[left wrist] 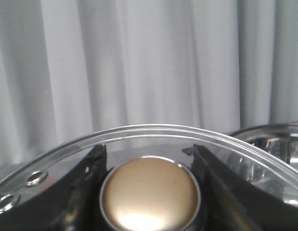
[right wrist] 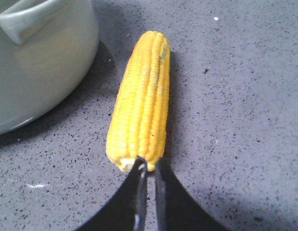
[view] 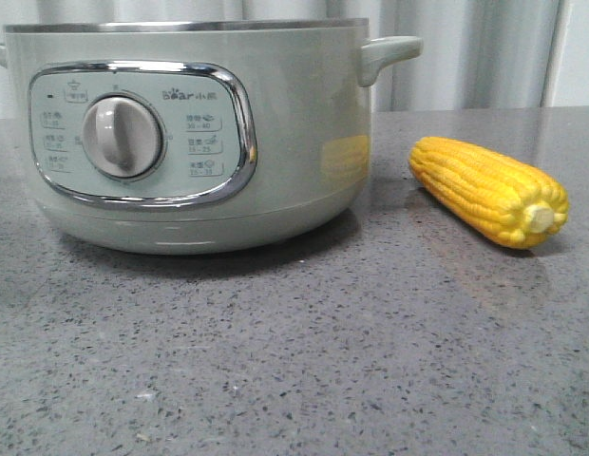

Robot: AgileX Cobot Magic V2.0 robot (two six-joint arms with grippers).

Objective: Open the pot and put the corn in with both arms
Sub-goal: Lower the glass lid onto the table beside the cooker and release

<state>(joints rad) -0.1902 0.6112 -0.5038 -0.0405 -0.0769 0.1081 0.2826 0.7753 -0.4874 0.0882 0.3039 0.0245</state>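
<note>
Front view: the pot (view: pixel 180 133) stands on the grey tabletop (view: pixel 294 361), lid off, with the corn (view: pixel 489 190) lying just beside it on the right. Left wrist view: the left gripper (left wrist: pixel 150 192) clamps the gold knob (left wrist: pixel 150 199) of a glass lid (left wrist: pixel 154 132). Right wrist view: the right gripper (right wrist: pixel 148 168), fingers nearly together and holding nothing, sits at the corn's stub end.

My front camera sits low at table height, close to the pot (view: pixel 180 133) on the left and the corn (view: pixel 489 190) on the right, facing the far curtain (view: pixel 465 47). My left wrist camera looks level across a glass lid (left wrist: pixel 154 132) toward that curtain. My right wrist camera looks steeply down, near the same corn and pot side.
</note>
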